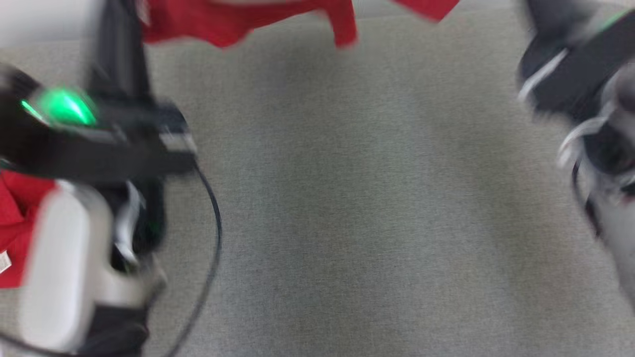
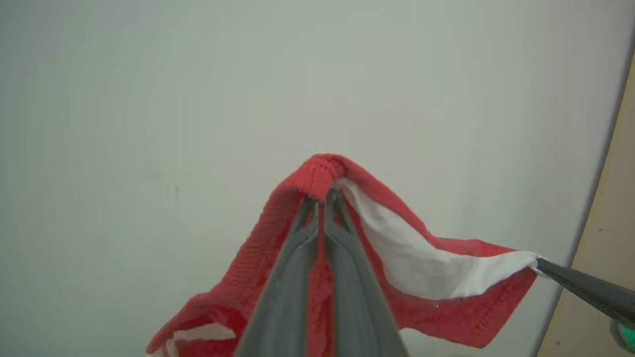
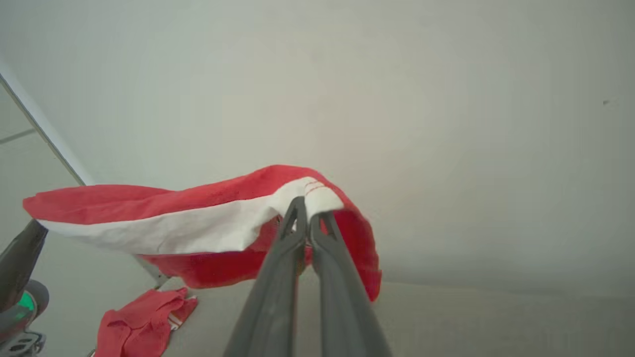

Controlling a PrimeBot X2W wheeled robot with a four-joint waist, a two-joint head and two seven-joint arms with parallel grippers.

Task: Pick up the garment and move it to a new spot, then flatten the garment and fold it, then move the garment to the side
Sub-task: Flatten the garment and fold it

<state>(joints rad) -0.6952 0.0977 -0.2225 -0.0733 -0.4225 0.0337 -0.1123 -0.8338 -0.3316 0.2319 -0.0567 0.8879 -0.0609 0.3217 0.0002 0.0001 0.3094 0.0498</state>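
Observation:
The garment (image 2: 436,270) is red knit with a white inner band, and it hangs stretched in the air between my two grippers. In the left wrist view my left gripper (image 2: 321,198) is shut on one bunched red edge. In the right wrist view my right gripper (image 3: 306,206) is shut on the white band at the other end. The garment's lower edge (image 1: 238,22) droops along the top of the blurred head view, with my left arm (image 1: 99,148) and right arm (image 1: 585,89) at the sides.
A grey cloth-covered surface (image 1: 372,208) lies below the arms. A second red piece of clothing (image 3: 144,322) lies crumpled on it by my left side, also seen as red cloth (image 1: 15,223) behind the left forearm. A pale wall (image 3: 446,99) stands ahead.

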